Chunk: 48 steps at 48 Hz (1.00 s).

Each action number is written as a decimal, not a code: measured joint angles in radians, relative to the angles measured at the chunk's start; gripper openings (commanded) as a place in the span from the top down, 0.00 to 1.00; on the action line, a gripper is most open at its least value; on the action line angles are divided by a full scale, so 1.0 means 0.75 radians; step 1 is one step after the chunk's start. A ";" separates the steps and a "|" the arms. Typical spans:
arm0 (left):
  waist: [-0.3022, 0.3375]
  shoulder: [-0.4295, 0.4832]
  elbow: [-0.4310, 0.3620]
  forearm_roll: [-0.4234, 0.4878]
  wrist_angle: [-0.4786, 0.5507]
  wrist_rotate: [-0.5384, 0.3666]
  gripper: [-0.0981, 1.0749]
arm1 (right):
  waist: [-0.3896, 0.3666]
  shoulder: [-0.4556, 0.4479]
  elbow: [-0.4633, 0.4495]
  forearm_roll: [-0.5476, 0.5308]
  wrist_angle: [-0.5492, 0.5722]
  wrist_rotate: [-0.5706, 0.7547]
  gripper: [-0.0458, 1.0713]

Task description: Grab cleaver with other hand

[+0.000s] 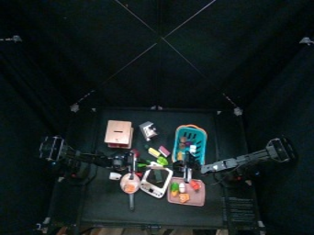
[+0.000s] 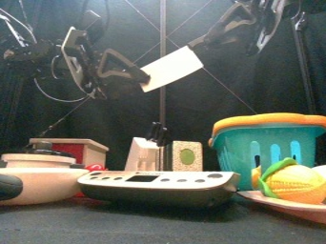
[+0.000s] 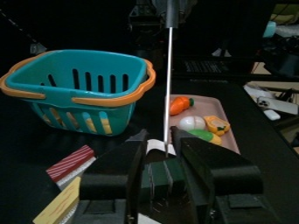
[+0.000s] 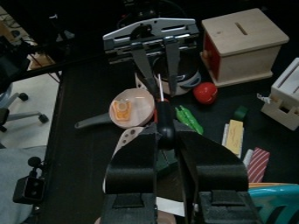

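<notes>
From above, both arms meet over the cluttered table [image 1: 98,207].

The front view shows the cleaver [image 2: 173,69] held high between them, pale blade tilted.

The left wrist view shows the left claw [image 3: 165,163] closing around the blade's thin edge beside the teal basket [image 3: 77,89].

The right wrist view shows the right claw [image 4: 169,150] clenched on the cleaver's handle.

No writing is legible.

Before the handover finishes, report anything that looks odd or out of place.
Nothing is spilled or damaged. The one unusual thing is the cleaver, held tilted in mid-air above the table between the left gripper and right gripper. The teal basket stands upright; the toy food sits on its tray.
</notes>
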<state>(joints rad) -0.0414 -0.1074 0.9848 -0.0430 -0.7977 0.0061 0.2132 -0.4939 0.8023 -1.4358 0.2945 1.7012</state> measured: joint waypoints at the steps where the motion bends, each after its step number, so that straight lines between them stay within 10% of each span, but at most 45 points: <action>1: -0.002 0.000 0.000 0.000 0.000 0.000 0.56 | -0.002 0.000 0.002 0.000 0.002 -0.006 0.58; 48: -0.018 -0.022 0.051 0.004 -0.131 0.000 0.66 | 0.002 0.025 0.055 0.223 -0.029 -0.004 0.53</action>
